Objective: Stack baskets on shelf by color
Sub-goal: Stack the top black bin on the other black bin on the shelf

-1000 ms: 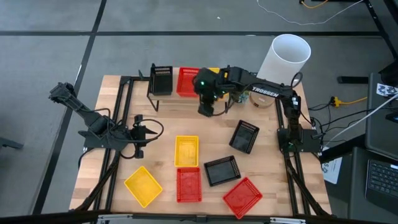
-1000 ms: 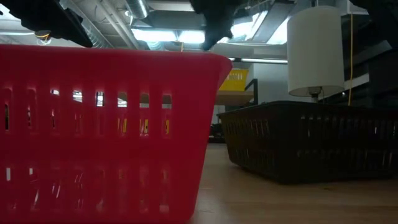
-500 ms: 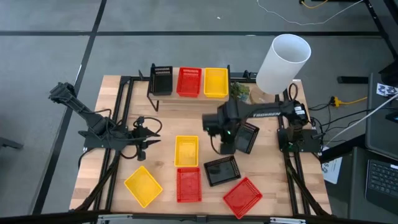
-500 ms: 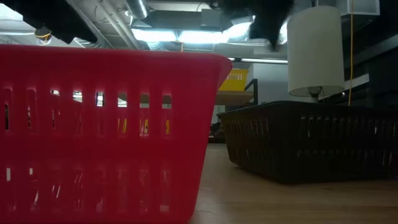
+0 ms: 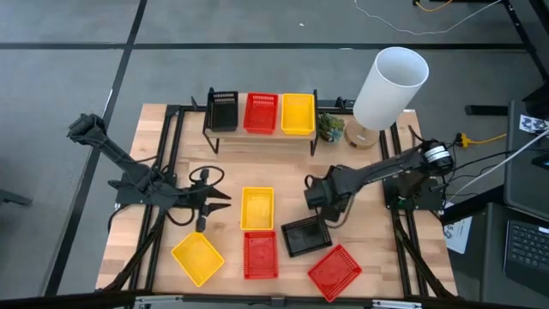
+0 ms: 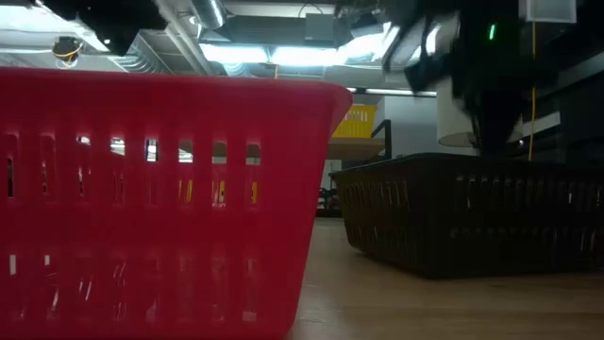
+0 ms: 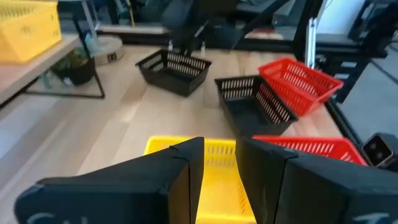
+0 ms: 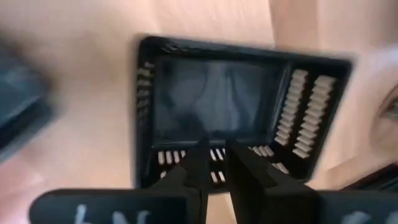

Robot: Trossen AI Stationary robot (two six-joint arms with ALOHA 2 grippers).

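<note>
Shelf (image 5: pixel 257 137): stands at the far edge of the table (image 5: pixel 283 167), a light-wood top on thin black legs.
On the shelf: a black basket (image 5: pixel 223 110), a red basket (image 5: pixel 262 112) and a yellow basket (image 5: pixel 298 113) side by side in that order, one of each colour.
Right gripper (image 5: pixel 330 202): over the table's right half, directly above a loose black basket (image 8: pixel 217 112); the right wrist view looks straight down into it, with the jaws only a narrow slit apart over its near wall. Whether they touch the wall cannot be told.
Second loose black basket (image 5: pixel 306 235): on the table just in front of the right gripper, beside a red basket (image 5: pixel 334 271) at the front right.
Left gripper (image 5: pixel 210 202): high over the table's left half, pointing at a yellow basket (image 5: pixel 256 209) in the middle; the left wrist view shows its jaws close together with a thin gap, holding nothing.
Other loose baskets: a yellow one (image 5: pixel 197 256) at the front left, tilted; a red one (image 5: pixel 260 255) just in front of the middle yellow basket.
Lamp (image 5: pixel 389 86): white shade at the table's far right corner, with a small plant (image 5: pixel 330 128) beside it.
Low view: a red basket (image 6: pixel 160 198) fills the near left, a black basket (image 6: pixel 472 212) sits to its right.
</note>
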